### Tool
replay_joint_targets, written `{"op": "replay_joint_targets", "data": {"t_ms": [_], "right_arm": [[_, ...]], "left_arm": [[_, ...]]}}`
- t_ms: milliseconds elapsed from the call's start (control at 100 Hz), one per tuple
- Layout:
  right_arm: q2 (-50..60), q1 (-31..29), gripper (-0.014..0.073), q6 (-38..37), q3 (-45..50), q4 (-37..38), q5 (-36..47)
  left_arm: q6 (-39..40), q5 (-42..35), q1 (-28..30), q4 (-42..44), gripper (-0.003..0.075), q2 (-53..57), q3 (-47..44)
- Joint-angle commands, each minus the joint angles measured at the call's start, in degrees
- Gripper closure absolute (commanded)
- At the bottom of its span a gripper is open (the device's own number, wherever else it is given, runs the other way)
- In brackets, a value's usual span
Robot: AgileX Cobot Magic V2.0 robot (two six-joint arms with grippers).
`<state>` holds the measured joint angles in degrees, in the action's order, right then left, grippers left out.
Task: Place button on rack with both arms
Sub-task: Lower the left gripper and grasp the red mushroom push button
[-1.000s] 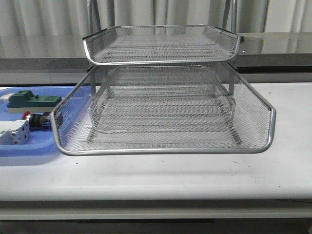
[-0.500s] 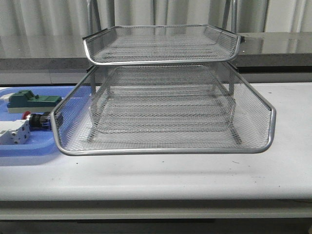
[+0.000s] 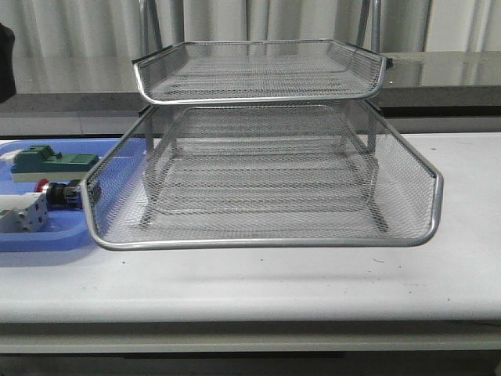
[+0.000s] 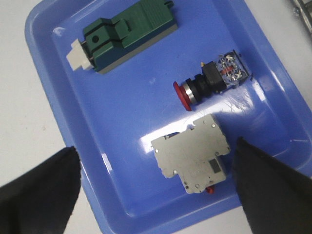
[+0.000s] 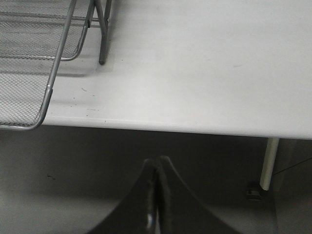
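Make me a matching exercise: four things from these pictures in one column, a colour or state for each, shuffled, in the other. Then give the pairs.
Things:
1. button
2. rack
3. left gripper
4. right gripper

States:
A. fingers closed together, beyond the table's edge
B. silver wire mesh, nothing in its trays
C. lying on its side in the blue tray, red head
D. fingers spread apart above the white component

Pairs: 1-C, 2-B, 3-D, 4-A
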<state>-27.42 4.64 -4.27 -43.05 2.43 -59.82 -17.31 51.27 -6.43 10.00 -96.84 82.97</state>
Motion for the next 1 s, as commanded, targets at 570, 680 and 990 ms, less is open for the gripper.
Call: {"op": "replay_joint_targets", "data": {"t_ms": [570, 680, 990], "right_arm": [[-0.3, -0.1, 0.0657, -0.1, -1.8, 0.8, 3.2], [-0.3, -0.1, 0.0657, -0.1, -1.8, 0.8, 3.2], [-0.3, -0.1, 0.0657, -0.1, -1.8, 0.8, 3.2]], "left_arm": [[-29.5, 6.5, 0.2, -9.4, 0.0122, -21.4, 19.9], [-31.7, 5.7, 0.2, -11.7, 0.0122, -22.8, 19.9], [-35.4, 3.8, 0.0, -14.5, 0.0122, -25.6, 19.9]]}}
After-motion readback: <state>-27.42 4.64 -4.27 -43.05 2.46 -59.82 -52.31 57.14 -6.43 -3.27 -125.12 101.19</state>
